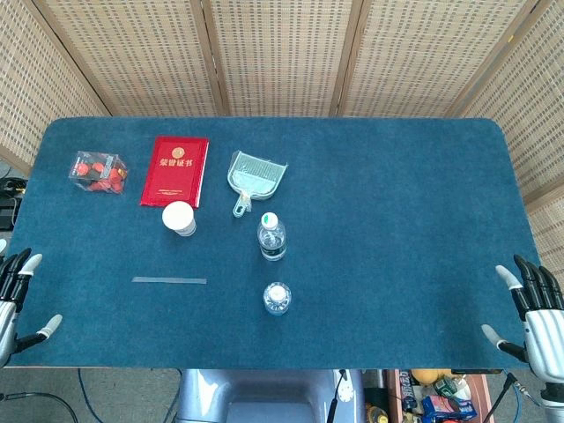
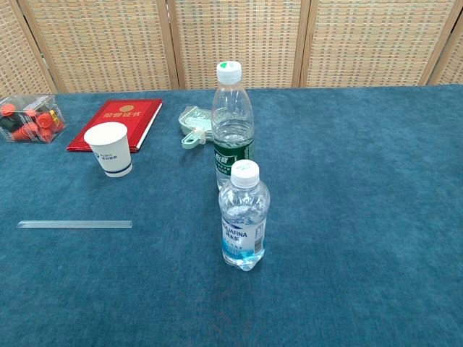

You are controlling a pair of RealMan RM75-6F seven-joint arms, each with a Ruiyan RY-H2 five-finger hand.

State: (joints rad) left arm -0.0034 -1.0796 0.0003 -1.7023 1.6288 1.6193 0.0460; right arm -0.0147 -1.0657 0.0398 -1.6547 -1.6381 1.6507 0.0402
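Your left robot hand sits at the near left edge of the table, at about 8 o'clock from the table's middle, released, its fingers spread and holding nothing. Your right robot hand sits at the near right edge, at about 4 o'clock, likewise released with fingers apart and nothing in it. Neither shows in the chest view.

The thing nearest your left robot hand is the clear ruler, lying flat at about 2 o'clock from that hand, well apart from it. The small water bottle stands upright near the front edge, at about 6 o'clock from the table's middle. Just beyond it, at its 12 o'clock, stands the taller bottle with a green label, near but apart from it.

At 10 o'clock from the taller bottle you have a white paper cup, upright. Behind the cup lies a red booklet, flat. To its right lies a pale green dustpan, handle pointing toward you. At the far left a clear box of red pieces rests on the table.
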